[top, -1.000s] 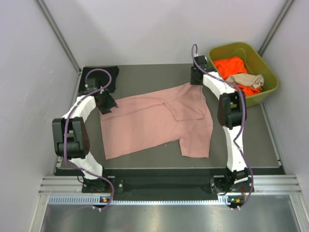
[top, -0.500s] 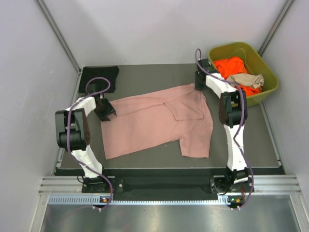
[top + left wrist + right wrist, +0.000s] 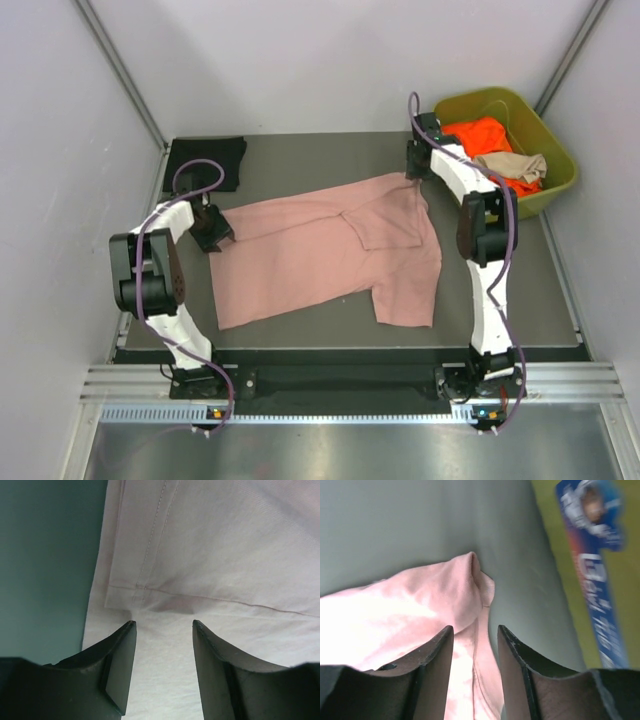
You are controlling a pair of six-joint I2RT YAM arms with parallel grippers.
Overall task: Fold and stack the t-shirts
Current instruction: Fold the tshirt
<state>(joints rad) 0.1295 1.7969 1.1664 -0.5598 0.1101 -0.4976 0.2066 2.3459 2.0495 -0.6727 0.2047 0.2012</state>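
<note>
Grey walls close around your table (image 3: 300,150), where the pink shirt (image 3: 320,255) lies spread across the middle of the dark mat, with a flap doubled over on its far right part and one sleeve reaching toward the near edge. Your left gripper (image 3: 212,235) sits at the shirt's far left corner. Its wrist view shows the fingers (image 3: 122,665) parted over the stitched hem, with pink cloth filling the gap between them and bare mat just off to the left. Your right gripper (image 3: 415,170) is at the shirt's far right corner, close to the bin (image 3: 560,185). Its fingers (image 3: 432,670) are also spread, with the bunched tip of the corner showing between them. From that view you cannot tell whether either finger touches the cloth. The bin's green wall with a blue label runs along the right side of that view. The orange shirt (image 3: 478,135) lies in the bin with the tan shirt (image 3: 510,165) crumpled on top of it. The black shirt (image 3: 205,160) lies folded at the table's far left corner, well apart from the pink one.
</note>
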